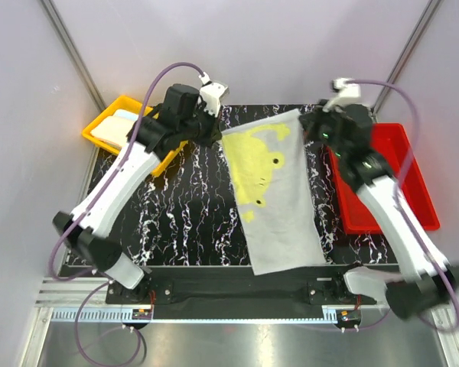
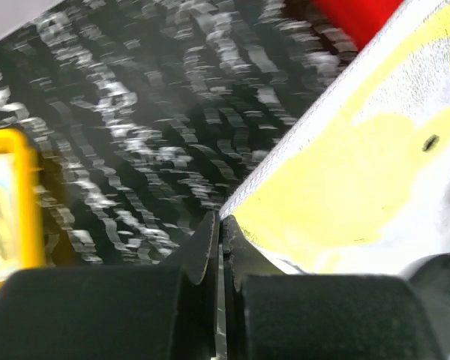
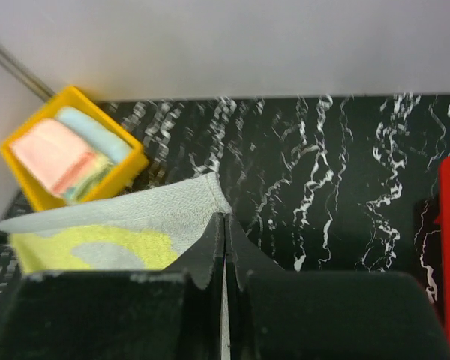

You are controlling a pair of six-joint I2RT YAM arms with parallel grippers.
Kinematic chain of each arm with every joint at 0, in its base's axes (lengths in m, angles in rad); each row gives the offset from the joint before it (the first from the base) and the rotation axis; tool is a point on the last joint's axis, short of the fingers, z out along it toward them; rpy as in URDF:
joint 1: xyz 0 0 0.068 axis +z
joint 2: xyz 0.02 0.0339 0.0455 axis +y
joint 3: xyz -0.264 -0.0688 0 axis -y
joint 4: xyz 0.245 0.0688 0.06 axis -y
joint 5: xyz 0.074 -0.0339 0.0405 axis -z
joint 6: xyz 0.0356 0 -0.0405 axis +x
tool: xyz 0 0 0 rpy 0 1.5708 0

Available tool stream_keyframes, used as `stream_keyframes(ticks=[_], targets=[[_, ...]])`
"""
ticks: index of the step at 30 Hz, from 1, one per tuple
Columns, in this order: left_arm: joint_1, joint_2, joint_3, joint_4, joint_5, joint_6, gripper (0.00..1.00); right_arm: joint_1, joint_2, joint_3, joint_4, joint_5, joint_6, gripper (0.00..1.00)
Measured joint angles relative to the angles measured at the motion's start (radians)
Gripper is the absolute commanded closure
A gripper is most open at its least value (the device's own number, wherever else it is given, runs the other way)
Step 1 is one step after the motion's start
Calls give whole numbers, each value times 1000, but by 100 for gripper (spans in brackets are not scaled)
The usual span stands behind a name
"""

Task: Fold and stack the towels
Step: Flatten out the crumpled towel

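Observation:
A pale grey towel (image 1: 279, 202) with yellow patches runs down the black marbled table, its near end by the front edge. Its two far corners are lifted and stretched between my grippers. The left gripper (image 1: 214, 136) is shut on the far left corner. In the left wrist view that gripper (image 2: 222, 225) pinches the edge of the towel (image 2: 360, 165). My right gripper (image 1: 310, 126) is shut on the far right corner. The right wrist view shows it (image 3: 223, 219) with the hemmed corner of the towel (image 3: 135, 217) between its jaws. Folded towels (image 3: 60, 154), pink and light blue, lie in the yellow tray.
The yellow tray (image 1: 101, 145) stands at the table's far left corner, behind the left arm. A red tray (image 1: 390, 145) stands along the right side, under the right arm. Grey walls enclose the table on the left, right and back.

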Motion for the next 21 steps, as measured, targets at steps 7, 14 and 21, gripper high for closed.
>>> stream_keyframes(ticks=[7,14,21], targets=[[193,405,217,70,6,159,100,-47,554,95,218,-47,-19,100],[259,719,434,108,5,285,100,-130,912,315,370,-257,-4,100],[226,653,224,188,-53,390,100,-153,968,306,488,-395,-62,100]])
